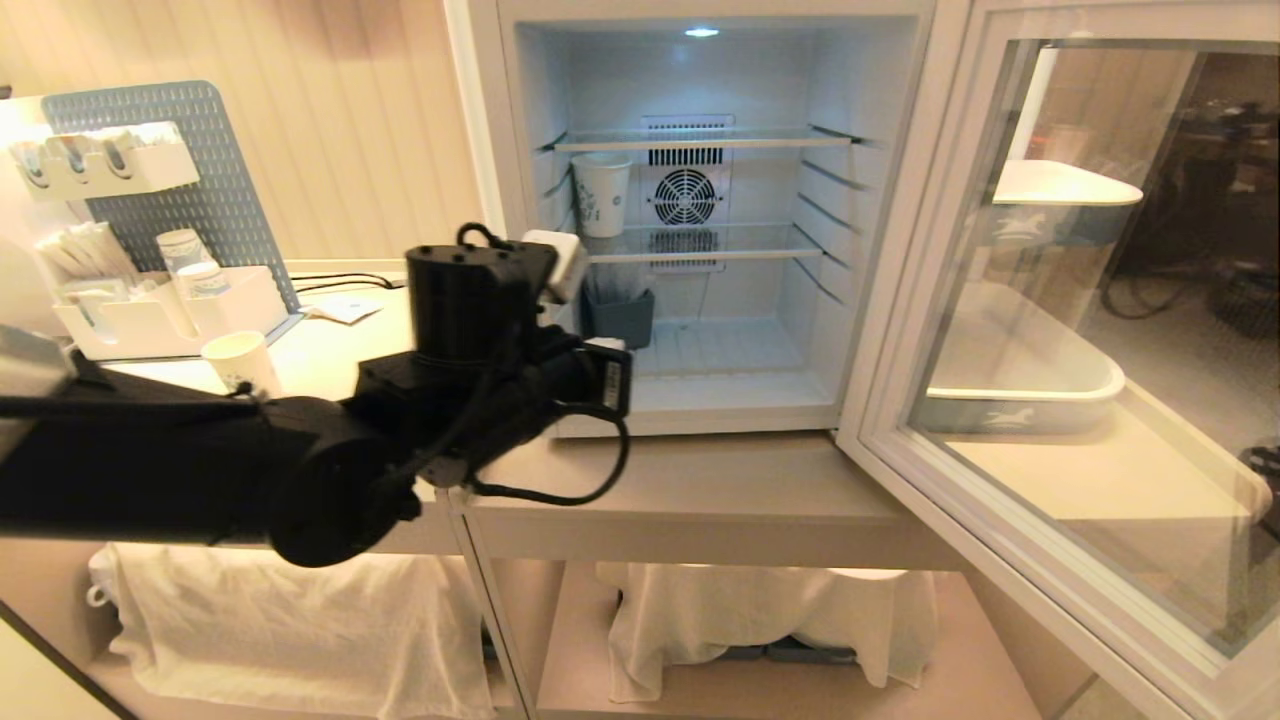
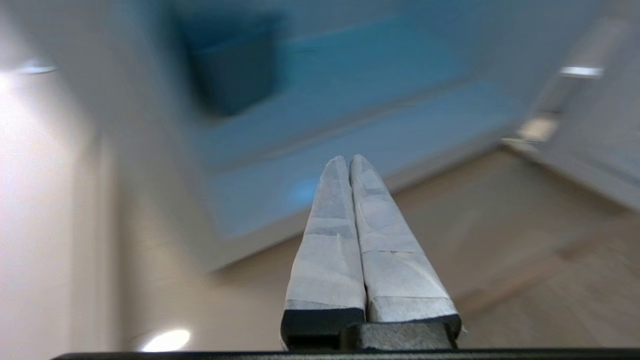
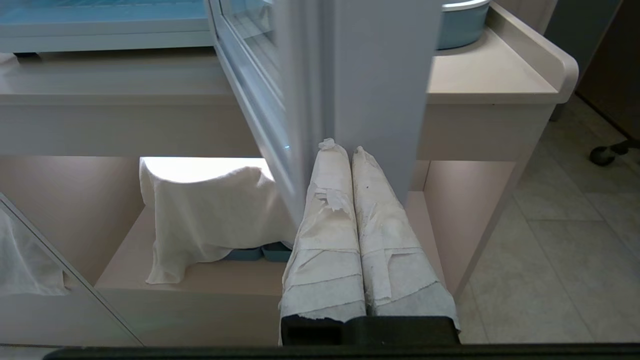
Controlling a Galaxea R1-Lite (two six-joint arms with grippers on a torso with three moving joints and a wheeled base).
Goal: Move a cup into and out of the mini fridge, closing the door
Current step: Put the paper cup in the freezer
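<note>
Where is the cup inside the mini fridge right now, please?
In the head view, the cup stands upright on the middle glass shelf, at its left end, left of the rear fan.

We see the mini fridge (image 1: 700,215) mouth open past the left gripper (image 2: 348,161) | the door (image 1: 1080,330) swung wide, clear | the cup (image 1: 602,194) beyond on middle shelf | dark tub (image 1: 620,316) just ahead | bottom floor beside tub free

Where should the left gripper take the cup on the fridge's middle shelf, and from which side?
Probably around the mid-wall of the cup, coming straight in through the open front of the fridge. The cup stands upright at the shelf's left end, close to the left wall, with another shelf just above its rim, so top or side approaches look blocked. The left gripper is shut and must open first.
</note>
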